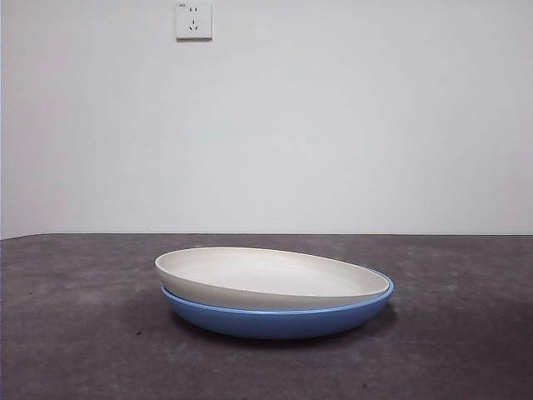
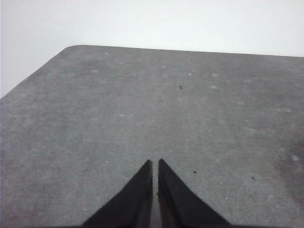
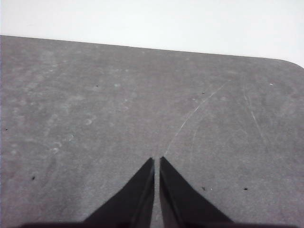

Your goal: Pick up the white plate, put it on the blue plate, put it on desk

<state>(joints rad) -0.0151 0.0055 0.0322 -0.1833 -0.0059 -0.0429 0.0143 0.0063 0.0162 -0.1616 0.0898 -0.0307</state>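
Observation:
The white plate (image 1: 271, 277) lies in the blue plate (image 1: 279, 319), slightly tilted, its left rim higher. Both rest on the dark grey desk (image 1: 75, 333) in the middle of the front view. Neither plate shows in the wrist views. My left gripper (image 2: 155, 162) is shut and empty above bare desk (image 2: 142, 104). My right gripper (image 3: 156, 160) is shut and empty above bare desk (image 3: 118, 104). Neither arm shows in the front view.
A white wall with a socket (image 1: 193, 21) stands behind the desk. The left wrist view shows a rounded desk corner (image 2: 71, 47). The right wrist view shows another rounded corner (image 3: 292, 61) and thin scratches (image 3: 190, 116).

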